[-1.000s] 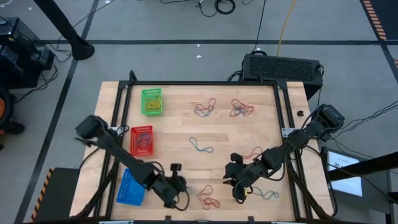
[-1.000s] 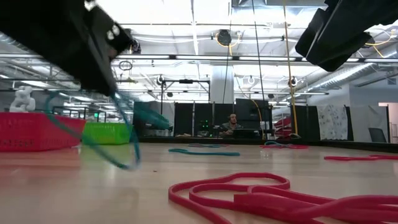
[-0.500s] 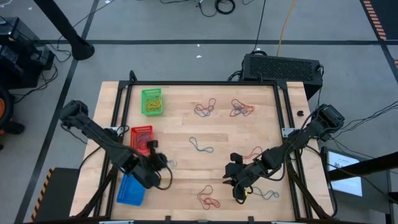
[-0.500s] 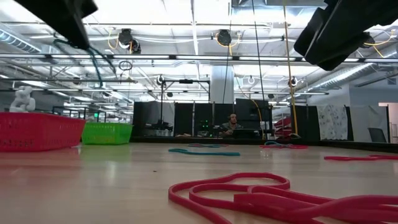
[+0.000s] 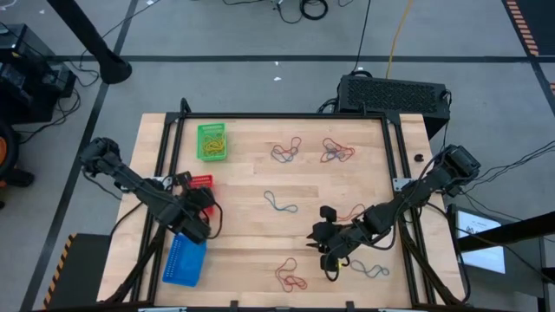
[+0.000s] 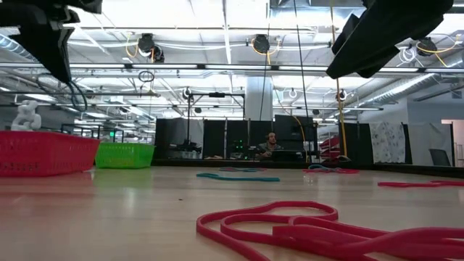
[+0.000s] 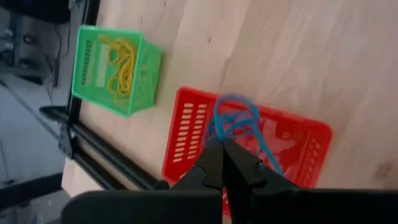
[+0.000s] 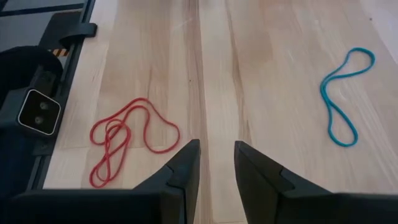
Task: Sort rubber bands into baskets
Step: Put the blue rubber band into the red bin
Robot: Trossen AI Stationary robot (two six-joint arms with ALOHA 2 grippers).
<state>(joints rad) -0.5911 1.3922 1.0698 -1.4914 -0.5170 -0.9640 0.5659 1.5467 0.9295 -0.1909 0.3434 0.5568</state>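
A blue rubber band (image 7: 239,124) is pinched in the closed left end effector (image 7: 222,163), held above the red basket (image 7: 186,134) at the bench's (image 5: 347,199) left. Carrying is judged under way; release over the red basket seems required. The right end effector (image 8: 217,163) hangs open above the red bands (image 8: 127,140).

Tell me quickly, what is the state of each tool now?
Left tool: closed on a blue rubber band, above the red basket.
Right tool: open, holding nothing.
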